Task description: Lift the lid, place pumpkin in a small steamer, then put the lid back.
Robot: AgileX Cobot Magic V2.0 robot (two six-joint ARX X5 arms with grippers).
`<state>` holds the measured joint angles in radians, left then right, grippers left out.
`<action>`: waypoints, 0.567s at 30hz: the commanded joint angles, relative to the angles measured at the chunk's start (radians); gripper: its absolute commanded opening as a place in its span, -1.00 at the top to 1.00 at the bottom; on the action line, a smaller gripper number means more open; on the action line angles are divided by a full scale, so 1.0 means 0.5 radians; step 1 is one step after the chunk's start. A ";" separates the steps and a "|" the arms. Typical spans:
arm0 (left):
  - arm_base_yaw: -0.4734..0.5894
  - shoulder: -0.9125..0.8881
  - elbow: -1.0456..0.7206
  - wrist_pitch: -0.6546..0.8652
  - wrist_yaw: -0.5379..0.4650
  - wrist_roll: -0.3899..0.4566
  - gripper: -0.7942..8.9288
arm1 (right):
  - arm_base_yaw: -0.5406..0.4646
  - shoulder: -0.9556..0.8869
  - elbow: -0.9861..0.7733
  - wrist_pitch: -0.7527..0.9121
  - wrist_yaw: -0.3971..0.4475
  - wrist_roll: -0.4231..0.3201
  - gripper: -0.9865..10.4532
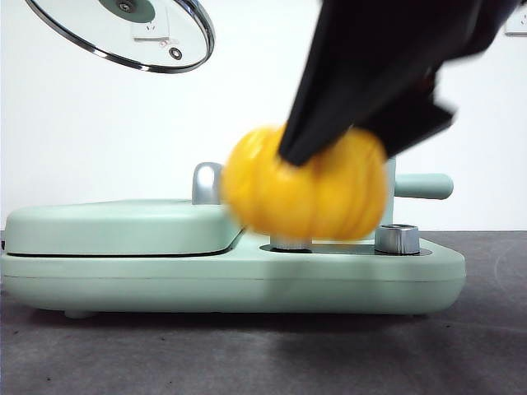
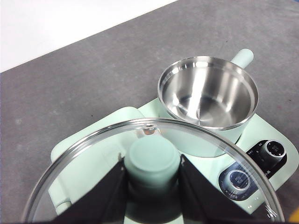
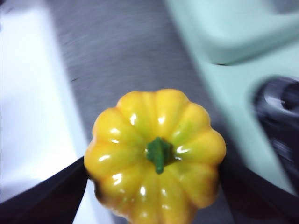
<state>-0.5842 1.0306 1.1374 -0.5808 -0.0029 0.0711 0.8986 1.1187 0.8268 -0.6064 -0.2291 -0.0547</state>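
Mint green and long, the appliance base (image 1: 247, 280) fills the lower half of the front view, resting on the dark grey table (image 1: 263, 354). Its flat griddle cover (image 1: 115, 226) sits at the left, and two steel dials (image 1: 397, 239) stand toward the right.

At the centre of the frame, the pumpkin (image 1: 309, 193) hangs in the air above the base, glossy yellow-orange and blurred. The right gripper (image 1: 329, 144) reaches down from the upper right, large and dark, its fingers closed on the pumpkin's sides. In the right wrist view the pumpkin (image 3: 156, 156) shows its green stem facing the camera, with a black finger on either side.

At the upper left of the front view, the lid (image 1: 123, 33) is held high and tilted. In the left wrist view the left gripper (image 2: 152, 179) has its fingers clamped on the lid's mint green knob, with the glass disc (image 2: 88, 163) spread around it.

Beyond the lid in that view, the small steamer (image 2: 208, 93) stands uncovered at the upper right, its steel inside bare. In the front view, only its side handle (image 1: 424, 186) shows, at the right behind the pumpkin.
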 commanded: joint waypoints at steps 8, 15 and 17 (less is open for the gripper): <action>-0.008 -0.003 0.060 0.054 -0.006 0.028 0.82 | -0.271 0.040 0.547 -0.683 0.214 0.240 0.19; -0.008 0.004 0.060 0.054 -0.006 0.028 0.82 | -0.520 0.336 1.032 -1.012 0.221 0.130 0.19; -0.008 0.005 0.060 0.054 -0.006 0.027 0.82 | -0.568 0.458 1.163 -1.051 0.221 0.078 0.19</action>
<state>-0.5842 1.0309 1.1374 -0.5812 -0.0029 0.0715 0.6117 1.3163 1.3762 -1.1336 -0.1204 0.0177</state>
